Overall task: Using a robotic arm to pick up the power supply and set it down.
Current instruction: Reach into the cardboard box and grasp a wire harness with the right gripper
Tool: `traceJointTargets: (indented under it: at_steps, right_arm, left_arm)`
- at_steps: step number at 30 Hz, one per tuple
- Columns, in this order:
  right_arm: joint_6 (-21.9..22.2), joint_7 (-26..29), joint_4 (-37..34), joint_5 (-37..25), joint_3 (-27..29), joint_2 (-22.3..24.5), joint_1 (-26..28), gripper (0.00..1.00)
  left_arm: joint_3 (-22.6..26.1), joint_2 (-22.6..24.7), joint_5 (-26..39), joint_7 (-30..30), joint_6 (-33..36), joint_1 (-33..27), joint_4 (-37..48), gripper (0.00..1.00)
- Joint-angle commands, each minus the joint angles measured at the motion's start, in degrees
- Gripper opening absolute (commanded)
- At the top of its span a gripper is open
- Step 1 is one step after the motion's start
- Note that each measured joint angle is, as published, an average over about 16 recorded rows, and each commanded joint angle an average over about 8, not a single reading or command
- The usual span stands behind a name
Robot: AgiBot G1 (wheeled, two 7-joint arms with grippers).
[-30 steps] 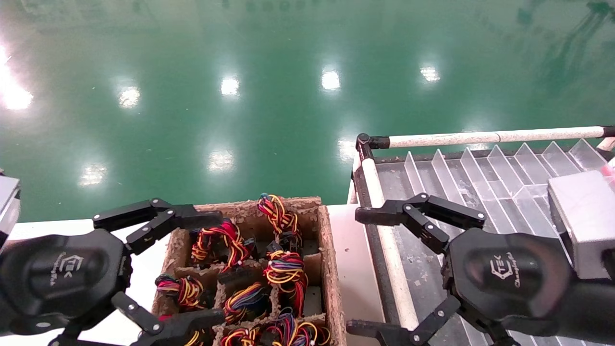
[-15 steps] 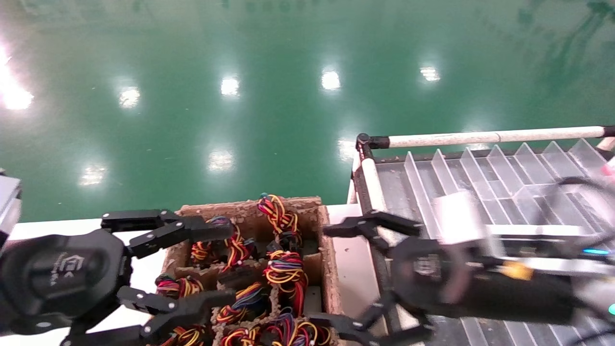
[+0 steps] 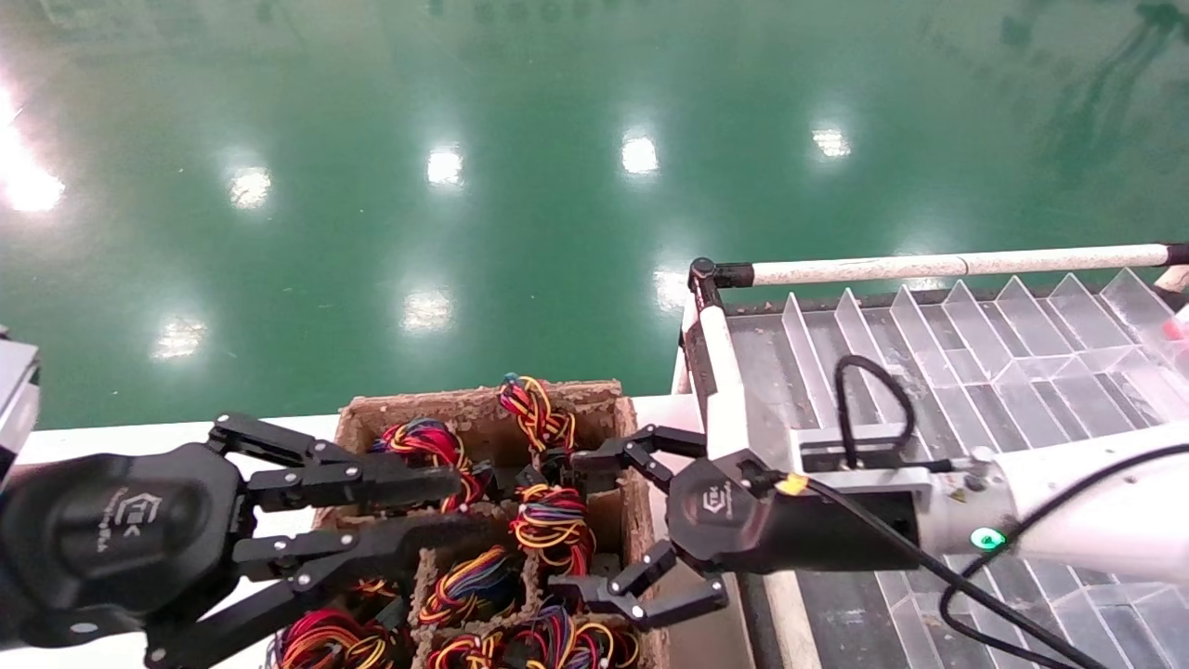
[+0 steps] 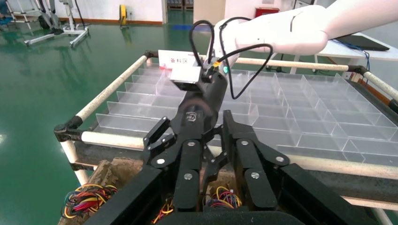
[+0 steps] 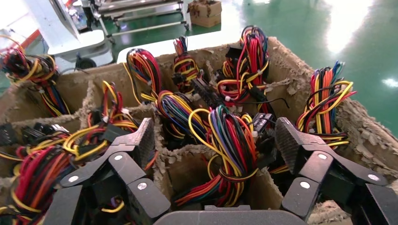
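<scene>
A cardboard box (image 3: 633,465) with paper dividers holds several power supplies. Only their red, yellow, orange and blue wire bundles show; the grey bodies are hidden in the cells. My right gripper (image 3: 568,522) reaches in over the box's right wall, open, with its fingers on either side of one upright wire bundle (image 3: 550,525). In the right wrist view that bundle (image 5: 232,140) stands between the pads of the right gripper (image 5: 214,136) and touches neither. My left gripper (image 3: 474,506) hovers over the box's left half, its fingers drawn almost together with nothing between them.
A clear plastic tray (image 3: 929,344) with many dividers lies to the right of the box, framed by a white pipe rail (image 3: 929,268). The box sits on a white tabletop (image 3: 111,437) whose far edge drops to a glossy green floor.
My right arm swung left from over the clear tray to the box and turned its open gripper around a wire bundle. My left gripper's fingers went from wide open to almost together.
</scene>
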Motion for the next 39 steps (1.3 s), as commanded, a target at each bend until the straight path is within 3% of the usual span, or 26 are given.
traceJointTargets:
  at_steps: [1, 26, 39]
  right_arm:
    - [-0.47, -1.53, -3.0, -0.73, -0.75, -1.16, 1.16, 0.0]
    - [-0.34, -11.42, -16.65, -1.11, -7.17, -6.44, 7.32, 0.0]
    - [-1.4, -11.84, -16.73, 0.42, -9.24, -5.71, 9.11, 0.0]
  left_arm:
    - [0.0, 0.0, 0.0, 0.0, 0.0, 0.0, 0.0, 0.0]
    - [0.01, 0.0, 0.0, 0.0, 0.0, 0.0, 0.0, 0.0]
    - [0.01, 0.0, 0.0, 0.0, 0.0, 0.0, 0.0, 0.0]
